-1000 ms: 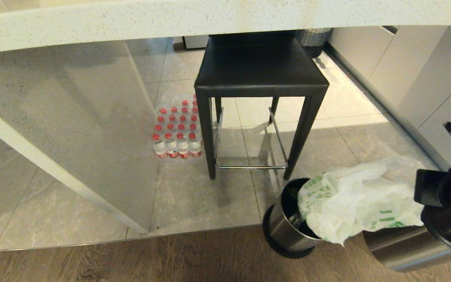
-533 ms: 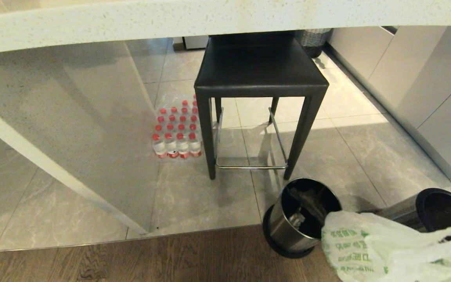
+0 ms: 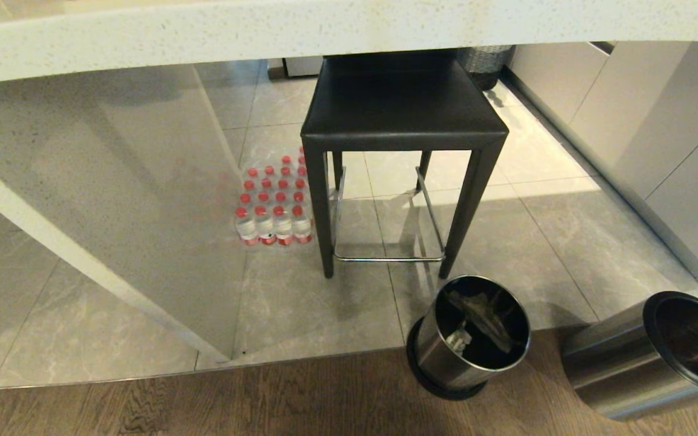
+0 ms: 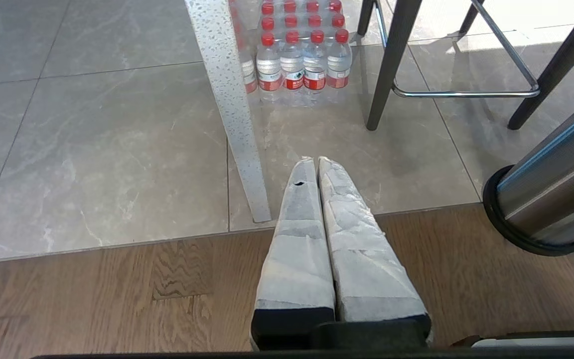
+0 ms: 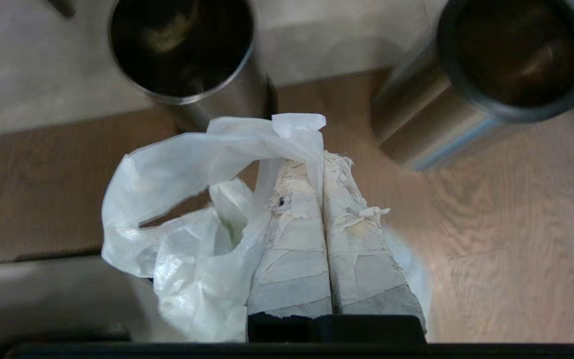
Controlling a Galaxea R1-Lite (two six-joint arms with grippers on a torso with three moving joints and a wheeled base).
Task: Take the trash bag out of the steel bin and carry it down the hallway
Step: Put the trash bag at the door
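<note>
Trash bag: pinched in the fully closed right claw, a fold caught between the taped fingers, hanging crumpled over the wood floor, out of the head view. Steel bin: upright at the seam of tile and wood, just in front of the black stool, dark scraps inside. Second bin upright just beside. Left claw pressed together, empty, above the floor.
</note>
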